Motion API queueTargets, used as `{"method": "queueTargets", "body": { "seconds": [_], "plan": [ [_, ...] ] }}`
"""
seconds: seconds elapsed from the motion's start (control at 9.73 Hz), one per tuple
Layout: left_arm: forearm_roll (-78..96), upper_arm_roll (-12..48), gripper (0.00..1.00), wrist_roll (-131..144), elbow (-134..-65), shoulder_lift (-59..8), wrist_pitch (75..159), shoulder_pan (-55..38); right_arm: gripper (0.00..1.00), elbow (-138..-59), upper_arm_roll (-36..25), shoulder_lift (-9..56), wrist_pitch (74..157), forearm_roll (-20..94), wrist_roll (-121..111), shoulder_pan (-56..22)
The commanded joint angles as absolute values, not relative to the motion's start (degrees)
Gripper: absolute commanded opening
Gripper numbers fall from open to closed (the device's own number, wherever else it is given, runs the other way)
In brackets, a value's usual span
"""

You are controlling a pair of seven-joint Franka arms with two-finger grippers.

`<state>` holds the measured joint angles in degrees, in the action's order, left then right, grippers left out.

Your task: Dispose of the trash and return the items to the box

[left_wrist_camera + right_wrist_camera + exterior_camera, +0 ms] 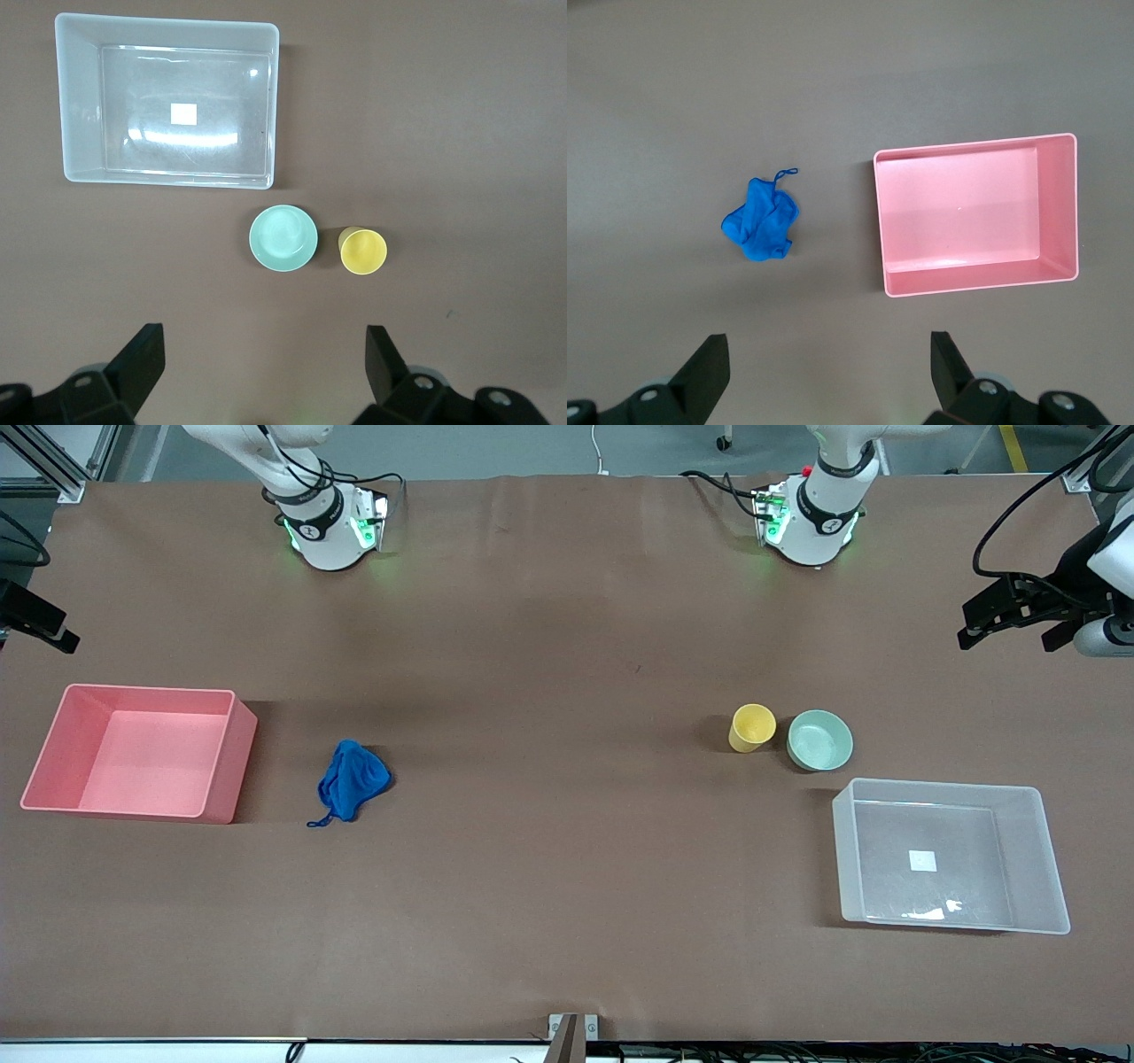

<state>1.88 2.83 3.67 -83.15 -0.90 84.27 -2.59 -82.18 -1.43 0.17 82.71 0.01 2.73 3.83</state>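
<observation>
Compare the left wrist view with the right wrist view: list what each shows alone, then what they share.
Only the left wrist view: the clear box, empty, with the mint-green bowl and yellow cup side by side on the table beside it, plus the open left gripper.

Only the right wrist view: the blue cloth wad lying beside the empty pink bin, plus the open right gripper.

Shared: the brown table; each gripper hovers high, holding nothing.
</observation>
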Motion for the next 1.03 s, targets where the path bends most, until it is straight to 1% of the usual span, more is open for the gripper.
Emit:
{"method": "queueTargets", "body": {
  "seconds": [0.0, 0.31, 0.41, 0.62, 0.72, 0.82, 0.92],
  "plan": [
    [2.5, 2.5, 1.0, 3.9, -83.8, -1.5, 83.9, -2.9, 1.0, -82.4, -1.3, -0.2, 82.4, 0.3, 1.9, 4.2],
    [1.8, 2.5, 1.0, 4.8, -83.8, -1.8, 83.9, -3.2, 1.0, -82.3, -1.4, -0.2, 82.4, 0.2, 1.8, 4.3],
    [1.8, 2.4, 1.0, 4.7, -84.1, -1.7, 83.9, -3.2, 1.0, -82.3, -1.4, 1.0, 82.4, 0.2, 1.8, 4.5],
    [1.8, 2.4, 0.99, 4.8, -86.5, -1.1, 84.1, -3.1, 1.0, -82.4, -0.9, 2.5, 82.5, 0.2, 2.5, 3.3],
    [1.8, 2.4, 0.99, 4.1, -88.7, -1.1, 84.9, -3.1, 1.0, -83.3, 0.3, 4.6, 83.2, 0.2, 3.2, 1.4],
    [1.8, 2.3, 0.98, 4.0, -92.4, -0.4, 86.9, -3.1, 1.0, -83.8, 2.4, 7.4, 85.0, 0.2, 6.4, 1.1],
    [1.8, 2.2, 0.98, 4.0, -98.1, 1.0, 91.2, -3.1, 1.0, -86.8, 4.5, 8.3, 88.4, 0.2, 8.2, 1.1]
  ]
}}
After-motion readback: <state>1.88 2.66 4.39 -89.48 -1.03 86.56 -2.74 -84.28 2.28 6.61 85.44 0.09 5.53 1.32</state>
